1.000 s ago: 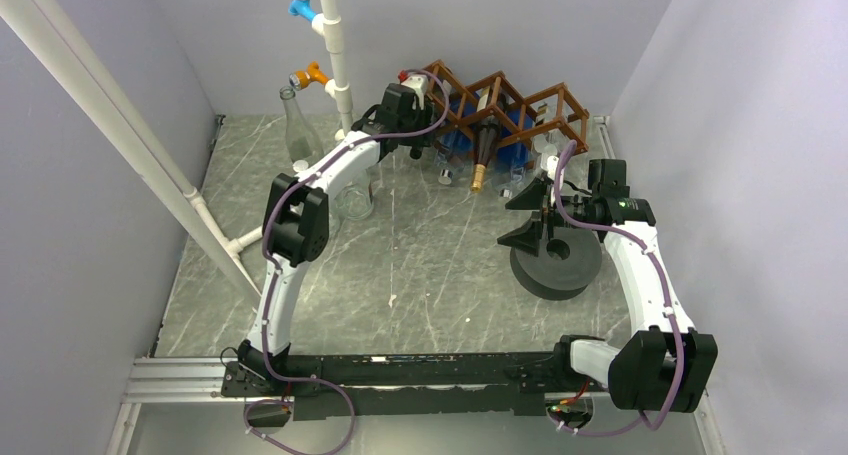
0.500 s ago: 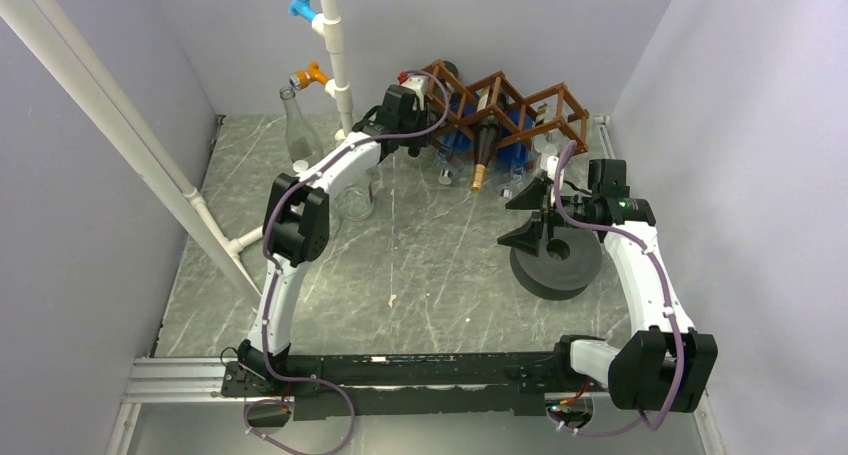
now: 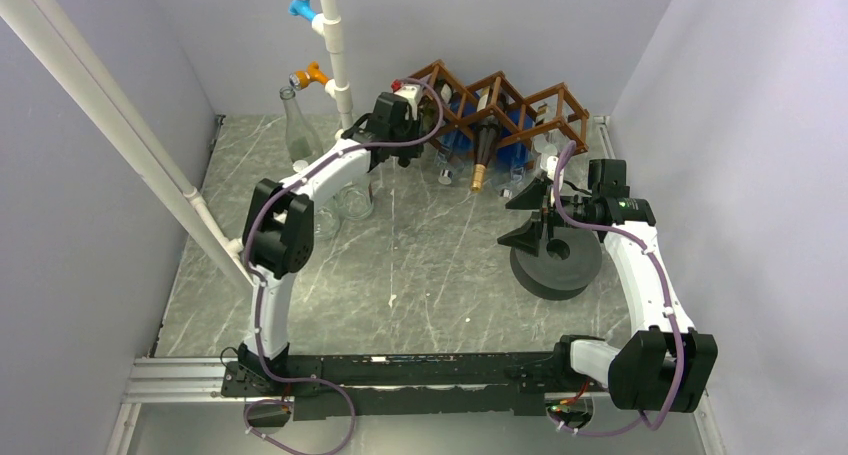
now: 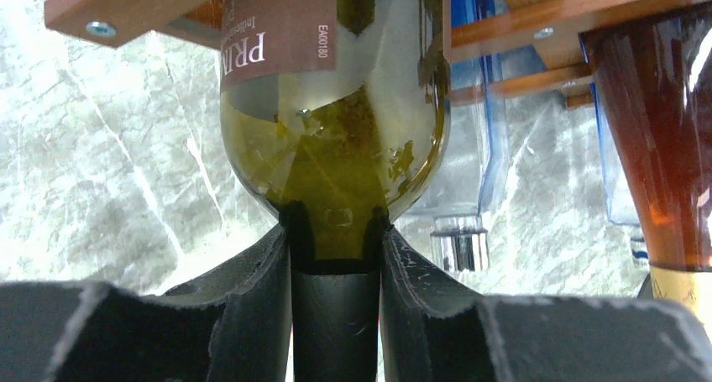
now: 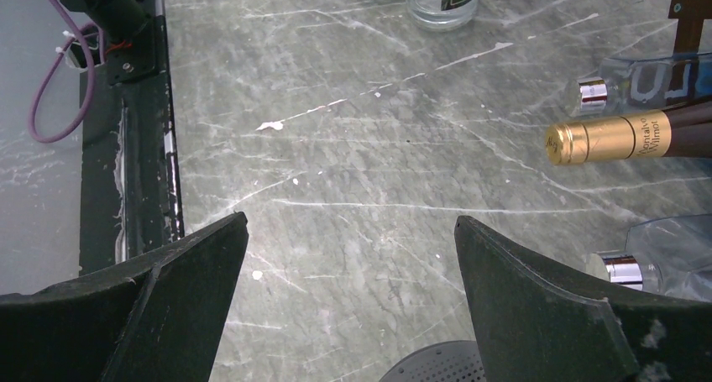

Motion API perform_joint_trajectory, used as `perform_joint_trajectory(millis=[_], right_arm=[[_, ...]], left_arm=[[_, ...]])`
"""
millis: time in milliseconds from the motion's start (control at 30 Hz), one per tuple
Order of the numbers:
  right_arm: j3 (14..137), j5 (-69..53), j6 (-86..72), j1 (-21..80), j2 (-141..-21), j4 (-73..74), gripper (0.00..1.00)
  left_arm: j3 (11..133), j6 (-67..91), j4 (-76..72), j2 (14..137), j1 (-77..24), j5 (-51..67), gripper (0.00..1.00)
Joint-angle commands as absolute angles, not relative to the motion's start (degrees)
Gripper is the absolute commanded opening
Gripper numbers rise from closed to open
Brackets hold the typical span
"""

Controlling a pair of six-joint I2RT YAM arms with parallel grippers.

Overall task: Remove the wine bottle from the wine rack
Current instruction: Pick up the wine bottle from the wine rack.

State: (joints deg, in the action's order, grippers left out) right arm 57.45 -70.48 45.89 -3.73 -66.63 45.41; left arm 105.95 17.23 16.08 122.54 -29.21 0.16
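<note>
The left gripper (image 4: 336, 231) is clamped on the neck of the green wine bottle (image 4: 336, 147), one dark finger (image 4: 269, 290) pressed against each side of the glass. Just beyond the fingertips the bottle widens into its shoulder, and a maroon label (image 4: 277, 29) with white lettering wraps the body further out. Wooden slats of the wine rack (image 4: 126, 8) cross ahead of the gripper on both sides of the bottle. To the gripper's right sits a blue bottle (image 4: 470, 105) with a silver cap (image 4: 460, 241), and further right a brown bottle (image 4: 663, 130) with gold foil (image 4: 680, 285). The grey marbled bench (image 4: 101, 164) lies behind.
</note>
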Motion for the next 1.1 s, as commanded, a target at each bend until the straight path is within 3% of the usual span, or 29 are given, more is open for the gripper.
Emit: perform_joint_trajectory(millis=[0, 400, 1067], right_arm=[[57.07, -71.0, 47.55, -4.04, -65.33, 44.38, 0.96], [56.95, -71.08, 47.45, -4.04, -65.22, 44.21, 0.96], [56.82, -71.0, 47.41, -4.04, -65.4, 44.03, 0.97]], left_arm=[[104.26, 15.23, 9.08, 114.08, -29.94, 0.91, 0.0], [91.72, 14.01, 4.42, 104.08, -30.97, 1.03, 0.0], [81.26, 14.6, 4.49, 93.65, -32.95, 0.13, 0.0]])
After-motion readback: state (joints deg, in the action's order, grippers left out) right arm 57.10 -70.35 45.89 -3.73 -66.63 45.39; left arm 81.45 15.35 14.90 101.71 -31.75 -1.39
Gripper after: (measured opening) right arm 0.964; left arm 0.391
